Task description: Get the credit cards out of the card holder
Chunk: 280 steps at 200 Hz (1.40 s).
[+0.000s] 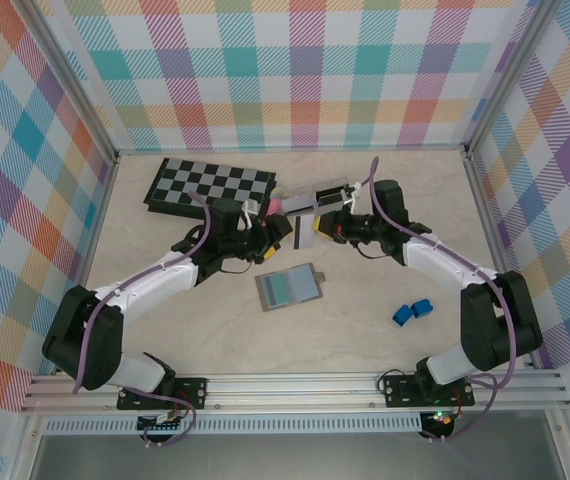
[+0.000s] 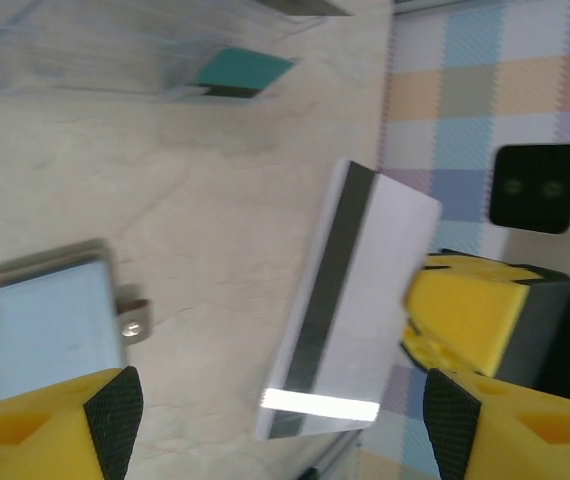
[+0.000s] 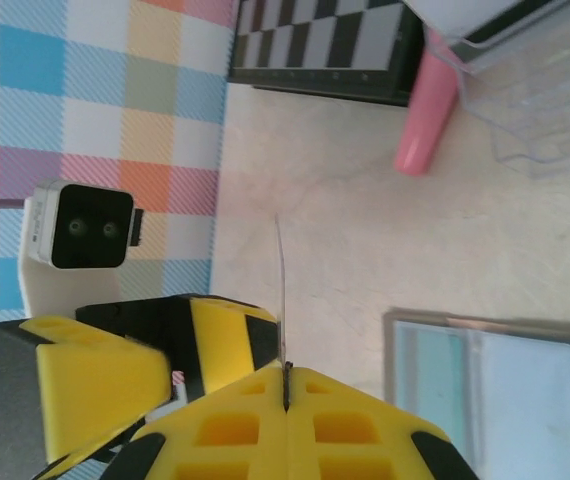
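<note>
The flat grey-blue bifold card holder lay open on the pale desk. Just beyond it, the right pincer was clamped on a thin light-grey plastic card with a dark magnetic stripe. The left pincer stood wide on either side of that card, its pads clear of it. Farther beyond the holder, a teal-green card showed through the clear plastic box, beside a black-and-white chequered board.

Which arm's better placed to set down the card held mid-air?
Right. The right gripper is shut on the credit card, seen edge-on between its fingers. The left gripper stands open around it, not gripping.
</note>
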Motion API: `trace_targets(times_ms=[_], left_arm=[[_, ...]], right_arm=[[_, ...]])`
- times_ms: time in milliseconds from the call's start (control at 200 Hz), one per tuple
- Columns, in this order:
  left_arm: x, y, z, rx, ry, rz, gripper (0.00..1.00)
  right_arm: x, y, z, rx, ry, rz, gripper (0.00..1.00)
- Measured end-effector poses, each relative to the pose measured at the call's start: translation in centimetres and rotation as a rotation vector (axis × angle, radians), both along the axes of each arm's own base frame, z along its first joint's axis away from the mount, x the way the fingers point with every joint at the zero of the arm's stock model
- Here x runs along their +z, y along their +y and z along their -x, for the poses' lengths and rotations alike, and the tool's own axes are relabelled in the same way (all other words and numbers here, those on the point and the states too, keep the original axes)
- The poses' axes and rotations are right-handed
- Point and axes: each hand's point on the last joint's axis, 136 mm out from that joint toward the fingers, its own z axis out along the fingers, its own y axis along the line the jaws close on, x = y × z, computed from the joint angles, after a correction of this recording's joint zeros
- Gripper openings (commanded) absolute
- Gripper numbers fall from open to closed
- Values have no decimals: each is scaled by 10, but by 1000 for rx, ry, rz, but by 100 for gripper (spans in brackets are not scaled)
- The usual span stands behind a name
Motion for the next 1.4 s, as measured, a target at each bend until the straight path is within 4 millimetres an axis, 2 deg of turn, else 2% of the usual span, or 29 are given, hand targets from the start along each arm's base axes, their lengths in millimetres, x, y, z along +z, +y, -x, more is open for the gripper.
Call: trace_targets(times_ms=[140,265,545,675,760,820,955,1045,1135,1240,1400], left_arm=[[17,-13,-6,-23,-31,98,70],[27,-20,-10,-37,-49,166,53],[26,-25,-12,-41,-38,213,26],[25,-24,-12,-39,-36,215,5],[29,-25,-12,-46,-62,221,0],[29,-24,-11,-46,-63,217,0],[25,-18,-7,-45,-80,159,0],[23,-8,-1,-40,-112,76,0],[22,3,1,-38,-139,-40,0],[34,12,-6,-56,-223,-190,0],[53,16,-15,-144,-383,-372,0]], right_arm=[[12,4,-1,2,8,-57,0],[19,5,-2,3,16,-88,0],[22,1,-6,-5,25,-107,0],[22,-1,-7,-11,25,-107,0],[17,-3,-7,-17,46,-97,1],[15,-4,-6,-15,53,-91,11],[6,-7,0,-10,68,-45,58],[-1,-14,4,-28,77,20,76],[1,-22,5,-44,54,92,86],[6,-32,4,-68,15,168,97],[-6,-47,4,-91,2,272,100]])
